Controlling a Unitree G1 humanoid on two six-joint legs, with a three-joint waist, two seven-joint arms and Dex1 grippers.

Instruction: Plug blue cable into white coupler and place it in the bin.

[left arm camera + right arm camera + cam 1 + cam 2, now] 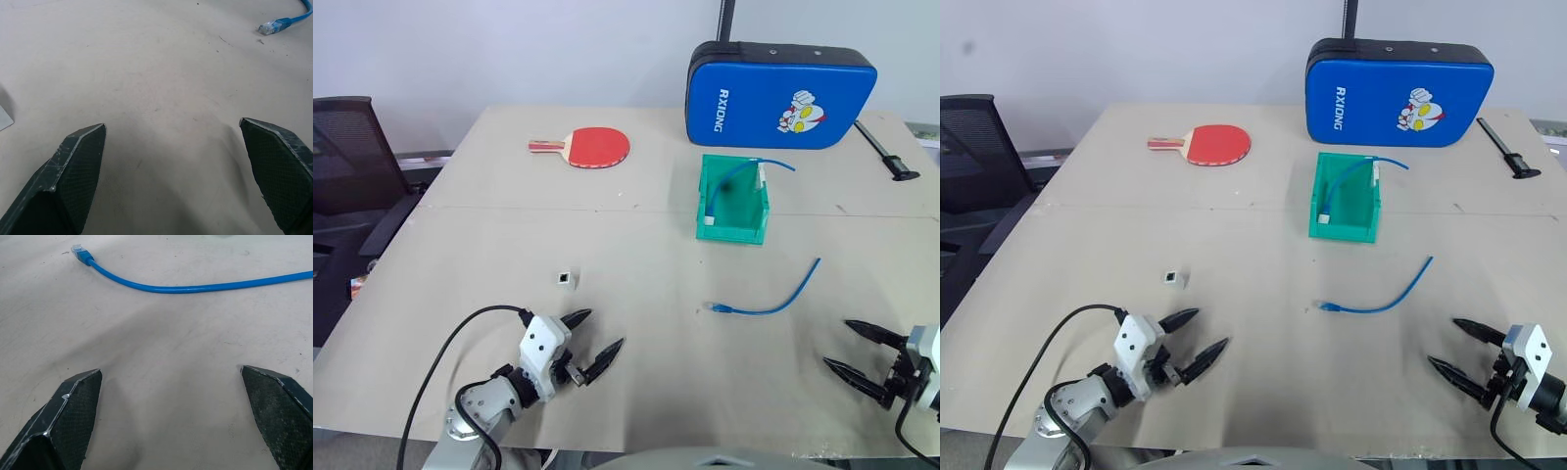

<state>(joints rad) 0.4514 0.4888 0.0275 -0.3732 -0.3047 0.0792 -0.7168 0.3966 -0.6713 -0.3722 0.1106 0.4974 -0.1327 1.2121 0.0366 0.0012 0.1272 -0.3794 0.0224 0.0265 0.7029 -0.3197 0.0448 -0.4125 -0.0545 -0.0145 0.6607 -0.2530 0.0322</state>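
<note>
Nothing of this round is done yet, by the look of it. The blue cable (766,301) lies loose on the table (636,235), its clear plug pointing toward the robot's left, well apart from the white coupler (566,278), which sits alone near the left pincer (592,346). That pincer and the right pincer (859,353) both hang wide open and hold nothing. The green bin (732,201) already has another blue cord in it. Picking up, plugging and binning all remain.
</note>
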